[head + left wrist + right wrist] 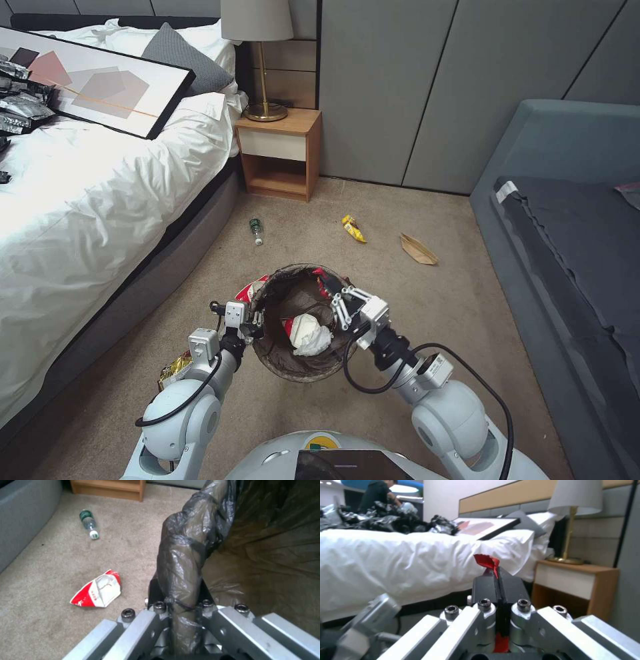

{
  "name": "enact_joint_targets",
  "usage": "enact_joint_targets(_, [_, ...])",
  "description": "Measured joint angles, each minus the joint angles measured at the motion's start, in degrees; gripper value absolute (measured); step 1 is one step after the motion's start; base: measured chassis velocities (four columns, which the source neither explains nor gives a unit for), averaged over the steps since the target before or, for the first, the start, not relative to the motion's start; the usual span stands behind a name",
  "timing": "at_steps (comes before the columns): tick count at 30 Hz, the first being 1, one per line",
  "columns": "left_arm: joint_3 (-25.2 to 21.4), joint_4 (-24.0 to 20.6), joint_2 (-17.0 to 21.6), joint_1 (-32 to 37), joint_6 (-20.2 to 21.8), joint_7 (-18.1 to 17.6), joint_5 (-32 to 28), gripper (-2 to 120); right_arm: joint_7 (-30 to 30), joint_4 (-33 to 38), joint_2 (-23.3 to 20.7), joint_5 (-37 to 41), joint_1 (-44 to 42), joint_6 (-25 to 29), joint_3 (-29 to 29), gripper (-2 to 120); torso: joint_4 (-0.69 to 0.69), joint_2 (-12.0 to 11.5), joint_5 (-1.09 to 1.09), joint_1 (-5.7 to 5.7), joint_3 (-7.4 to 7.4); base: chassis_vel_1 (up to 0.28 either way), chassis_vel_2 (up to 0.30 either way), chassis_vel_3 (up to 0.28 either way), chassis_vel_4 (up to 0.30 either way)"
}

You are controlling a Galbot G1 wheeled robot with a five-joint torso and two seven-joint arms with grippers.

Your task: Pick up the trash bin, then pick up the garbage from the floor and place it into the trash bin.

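I see the floor (400, 293), beige carpet, running between a white bed (87, 200) and a grey sofa (573, 220), with a wooden nightstand (280, 153) at the far wall.

The trash bin (270, 350), lined with a dark bag, hangs above the carpet between my two arms. The left gripper (253, 325) has its jaws clenched on the bin's bagged rim; in the left wrist view the bag-covered rim (181, 580) runs straight up between them. That arm reaches forward from the shoulder, elbow bent, wrist level with the rim.

The right gripper (328, 288) sits over the bin's far right rim, its jaws pressed together on a red scrap (487, 562) that sticks out past the tips. That arm angles in from the right, wrist turned toward the bin's mouth.

Inside the bin, below both sets of jaws, lie a white tissue wad (310, 337) and a piece of red-and-white carton.

A red-and-white carton (98, 591) lies on the carpet just beside the left jaws. Beyond the bin, well apart from either gripper, lie a flat brown paper bag (418, 249), a yellow snack wrapper (353, 228) and a small green bottle (255, 230).
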Motion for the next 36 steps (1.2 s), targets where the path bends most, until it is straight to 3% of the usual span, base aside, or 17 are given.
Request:
enact_joint_targets(18, [0.54,-0.03,-0.36,-0.14,0.23,-0.02,0.19,0,0.23,-4.62,1.22,-2.75,-0.83,-0.17,-3.44,1,0.0,0.0,0.0,0.0,0.0,0.0,0.0,0.0,0.0])
enact_joint_targets(36, [0.3,-0.38,0.02,-0.05,0.96,-0.15,-0.78,0,0.49,-5.63,0.93,-2.75,-0.6,-0.41,-2.89,65,0.0,0.01,0.0,0.0,0.0,0.0,0.0,0.0,0.0])
